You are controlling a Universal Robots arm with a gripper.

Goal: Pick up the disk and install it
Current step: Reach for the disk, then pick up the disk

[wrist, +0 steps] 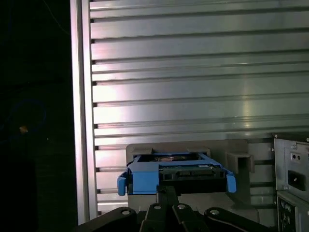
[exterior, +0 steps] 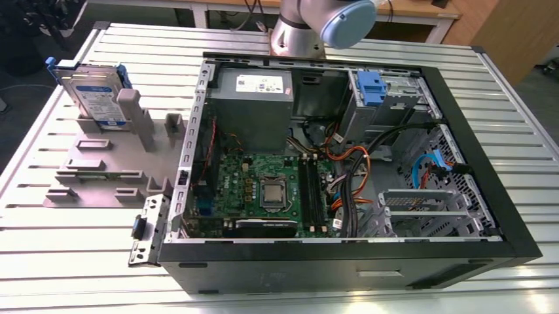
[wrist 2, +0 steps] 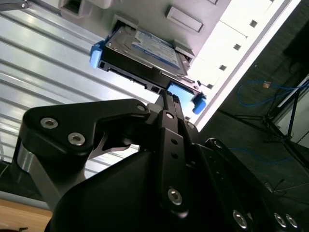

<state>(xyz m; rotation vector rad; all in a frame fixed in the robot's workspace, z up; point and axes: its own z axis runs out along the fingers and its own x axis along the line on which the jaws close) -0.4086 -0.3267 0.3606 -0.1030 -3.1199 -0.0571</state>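
There's the disk (exterior: 94,98), standing on edge in the grey stand (exterior: 98,163) on the worktop (exterior: 52,252), off to the exterior view's left of the open computer case (exterior: 493,170). In the first wrist view the gripper (wrist: 166,189) hangs short of it, fingers (wrist: 167,194) pinched together on nothing.

- I can read no word or number anywhere from here.
- The disk (exterior: 94,98), standing upright near the worktop's (exterior: 88,261) far corner on the exterior view's left, carries a white-and-blue printed label (exterior: 93,93); its lines are too small to tell.
- The same label faces the second wrist view (wrist 2: 154,47), also illegible.
- The grey metal box (exterior: 253,108) bears a small white sticker (exterior: 260,83), its print unreadable.
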